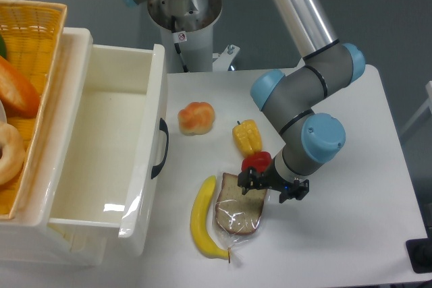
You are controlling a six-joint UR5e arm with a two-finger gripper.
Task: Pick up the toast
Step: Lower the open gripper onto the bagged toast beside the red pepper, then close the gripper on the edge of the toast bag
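banana (201, 219) | bread roll (196, 117) | yellow pepper (247, 136) | red pepper (257, 162) — white drawer (101, 160) open

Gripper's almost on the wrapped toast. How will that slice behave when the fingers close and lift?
The toast lies flat in crinkly clear wrap, so the fingers may slip on the film. It looks thin, so probably light, perhaps sagging when lifted. The gripper is over its top edge, with the banana alongside, so it may get nudged.

Grey UR5e arm (307, 89), light-blue joint caps, bare silver tube link. Black gripper (272, 185), small blue light at wrist. Grey cylindrical base (183, 6), red-and-white sticker, black cable down pedestal, bolted foot plate.
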